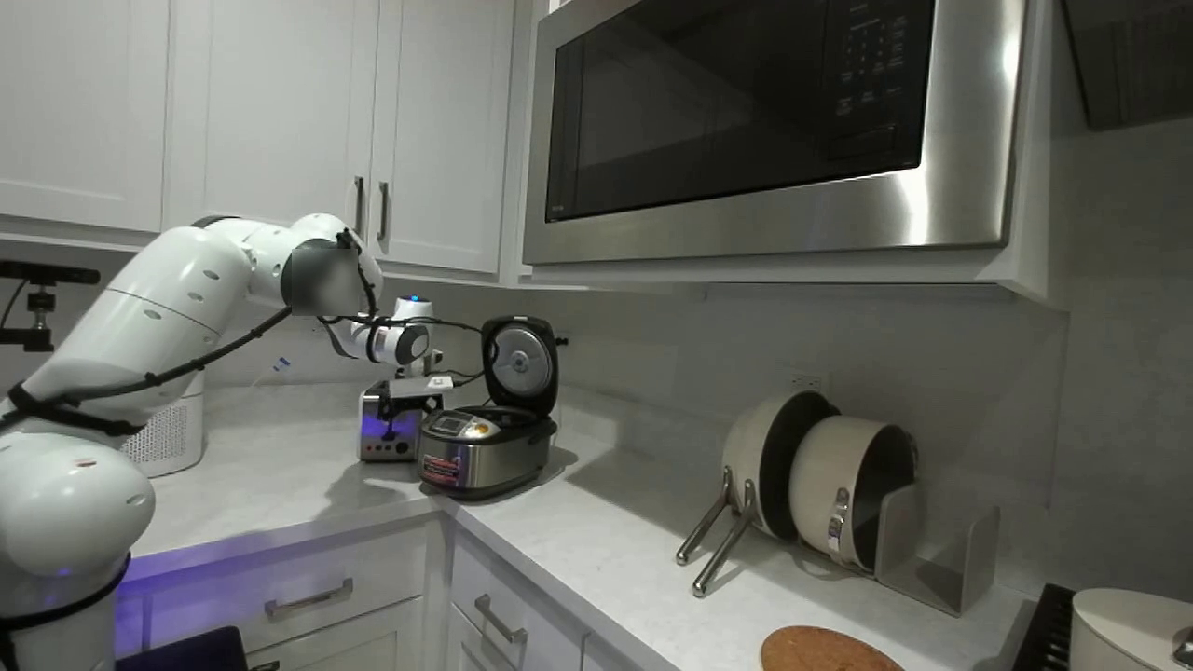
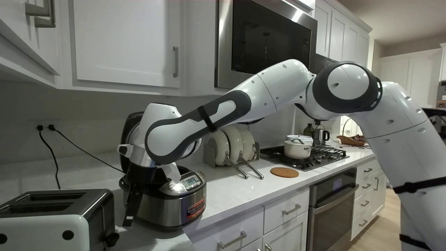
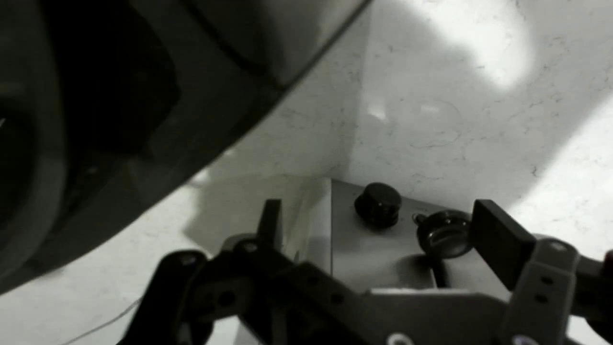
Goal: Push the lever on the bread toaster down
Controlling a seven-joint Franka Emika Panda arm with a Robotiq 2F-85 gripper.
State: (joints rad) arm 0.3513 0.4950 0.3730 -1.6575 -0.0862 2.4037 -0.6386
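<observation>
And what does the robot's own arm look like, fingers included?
The arm is glossy white and rounded, with dark grey trim. Black straps circle it, a black cable runs along it, and a small blue light shows near its end. The fingers look mostly black and angular.

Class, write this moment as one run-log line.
gripper: open, empty; position: near bread toaster; round cooker: lid raised; push: unconfirmed
</observation>
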